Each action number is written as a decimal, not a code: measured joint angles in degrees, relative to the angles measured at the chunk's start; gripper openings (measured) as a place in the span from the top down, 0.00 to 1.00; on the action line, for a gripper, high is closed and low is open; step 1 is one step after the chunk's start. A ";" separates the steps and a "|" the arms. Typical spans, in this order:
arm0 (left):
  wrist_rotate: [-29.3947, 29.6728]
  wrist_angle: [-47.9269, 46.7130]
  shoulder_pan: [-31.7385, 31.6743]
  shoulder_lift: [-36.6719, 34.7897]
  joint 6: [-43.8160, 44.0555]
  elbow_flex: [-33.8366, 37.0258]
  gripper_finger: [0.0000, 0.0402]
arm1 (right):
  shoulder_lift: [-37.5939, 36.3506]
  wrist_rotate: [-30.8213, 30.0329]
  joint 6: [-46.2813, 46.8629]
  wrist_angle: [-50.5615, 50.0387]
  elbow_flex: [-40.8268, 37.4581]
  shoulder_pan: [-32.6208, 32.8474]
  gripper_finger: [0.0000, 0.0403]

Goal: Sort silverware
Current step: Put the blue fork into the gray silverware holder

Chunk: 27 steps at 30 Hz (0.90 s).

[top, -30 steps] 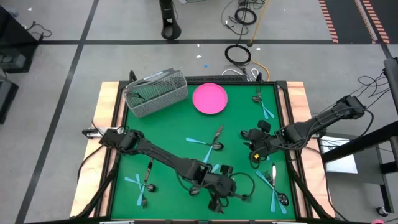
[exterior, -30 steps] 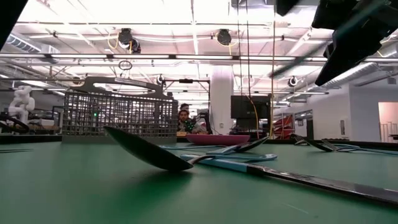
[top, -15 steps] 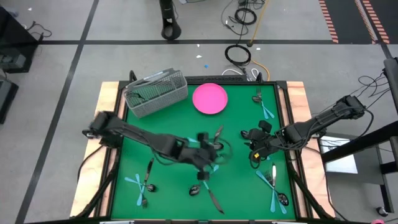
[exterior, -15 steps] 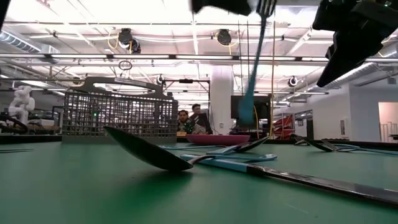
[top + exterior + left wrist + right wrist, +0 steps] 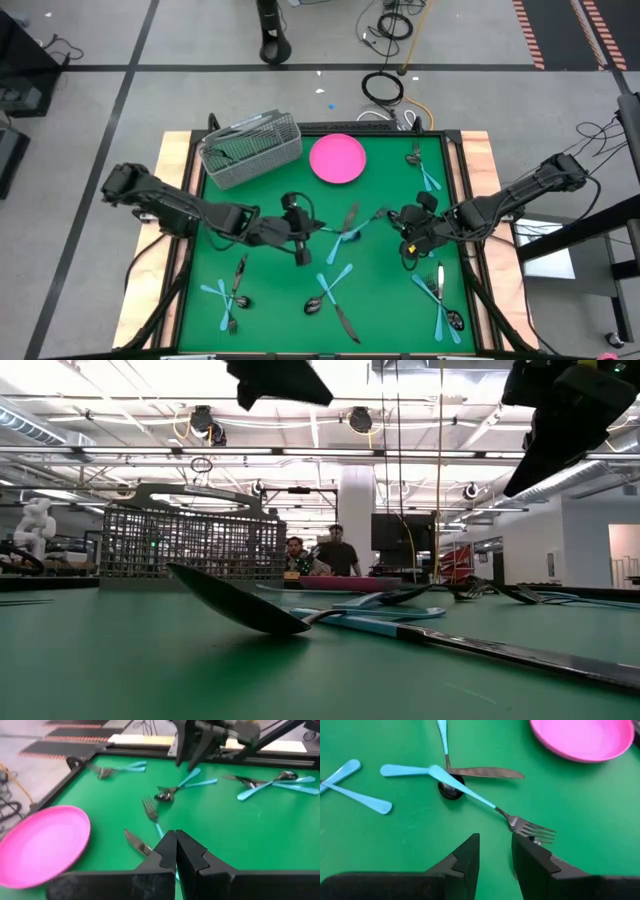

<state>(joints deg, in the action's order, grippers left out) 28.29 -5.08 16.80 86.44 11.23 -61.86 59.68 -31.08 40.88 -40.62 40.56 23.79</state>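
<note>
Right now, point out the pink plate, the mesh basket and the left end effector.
pink plate [image 5: 337, 158], high view, middle of the dish.
mesh basket [image 5: 250, 150], high view, wire rim.
left end effector [image 5: 302, 250], high view, at its closed fingertips.

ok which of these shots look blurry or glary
Low view: the ceiling lights blow out to white, and the near spoon is soft. Left wrist view: smeared throughout, the pink plate and forks lacking crisp edges. Right wrist view: sharp, the fork clear. High view: evenly lit.
</note>
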 joint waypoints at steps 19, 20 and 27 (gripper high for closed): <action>-5.59 1.53 -6.02 0.49 3.52 -0.07 1.00 | 0.00 -0.42 -1.11 0.00 -0.02 0.00 0.75; -6.67 1.53 -6.72 0.52 3.49 -0.07 1.00 | 0.00 -0.42 -1.25 0.00 -0.02 0.00 0.75; -14.46 0.84 -11.81 6.66 3.11 -1.05 1.00 | 0.00 -0.83 -2.27 0.15 -0.02 -0.07 0.75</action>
<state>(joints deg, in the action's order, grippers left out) 13.83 -4.24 4.98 93.11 14.35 -62.91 59.68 -31.91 38.62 -40.47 40.53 23.73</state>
